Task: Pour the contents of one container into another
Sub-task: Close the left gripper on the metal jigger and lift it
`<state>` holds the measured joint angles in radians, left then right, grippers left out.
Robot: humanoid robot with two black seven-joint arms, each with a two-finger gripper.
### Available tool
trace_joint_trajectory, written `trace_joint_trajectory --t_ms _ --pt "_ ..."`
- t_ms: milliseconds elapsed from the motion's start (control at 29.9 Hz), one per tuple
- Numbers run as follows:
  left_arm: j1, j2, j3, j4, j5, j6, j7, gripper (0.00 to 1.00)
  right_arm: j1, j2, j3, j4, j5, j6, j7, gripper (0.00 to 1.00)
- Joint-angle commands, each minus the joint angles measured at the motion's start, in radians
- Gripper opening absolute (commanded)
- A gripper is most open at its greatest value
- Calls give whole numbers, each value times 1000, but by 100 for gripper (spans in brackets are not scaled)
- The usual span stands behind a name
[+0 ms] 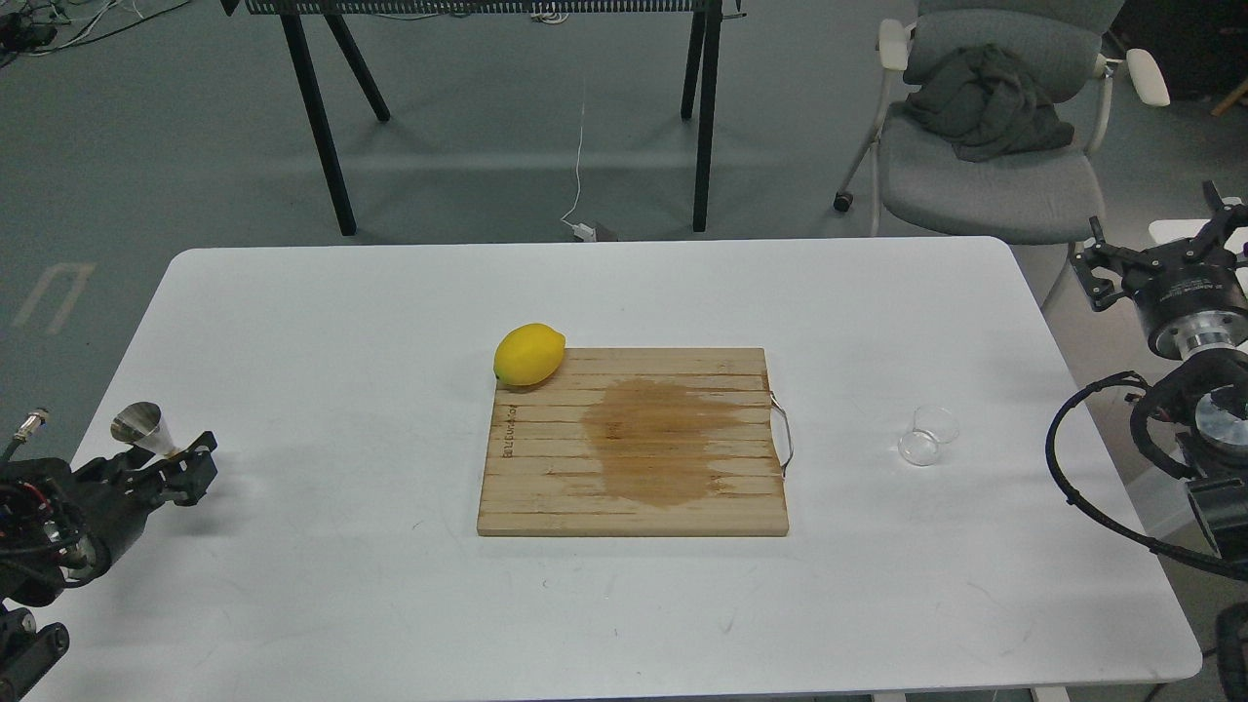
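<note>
At the lower left of the frame, the left gripper [185, 468] is closed around the steel jigger [142, 428], which tilts up and to the left above the white table [292, 322]. At the right edge, the right gripper [1155, 253] has its fingers spread and holds nothing. The clear cup [928, 435] stands upright on the table at the middle right, near the wooden cutting board [634, 444] with a lemon [529, 354] on its upper left corner.

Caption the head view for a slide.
Left gripper holds steel jigger; clear cup stands upright right of the stained cutting board.
</note>
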<state>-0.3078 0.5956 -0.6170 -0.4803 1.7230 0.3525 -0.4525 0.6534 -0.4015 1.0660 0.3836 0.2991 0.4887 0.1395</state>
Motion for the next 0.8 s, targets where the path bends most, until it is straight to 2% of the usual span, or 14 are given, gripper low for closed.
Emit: trace_joint_trajectory --t_ms 0,468,601,768 --pt "-1 4 0 15 1 14 -2 51 -1 0 -1 0 0 0 0 100" --pt "6 0 6 31 3 13 -2 20 0 0 -3 1 0 0 -1 100" --pt "4 -2 28 31 1 19 -20 9 0 -2 -3 1 0 0 -1 100" --pt "-5 -13 30 20 1 46 -18 8 -3 -2 -3 1 0 0 -1 100"
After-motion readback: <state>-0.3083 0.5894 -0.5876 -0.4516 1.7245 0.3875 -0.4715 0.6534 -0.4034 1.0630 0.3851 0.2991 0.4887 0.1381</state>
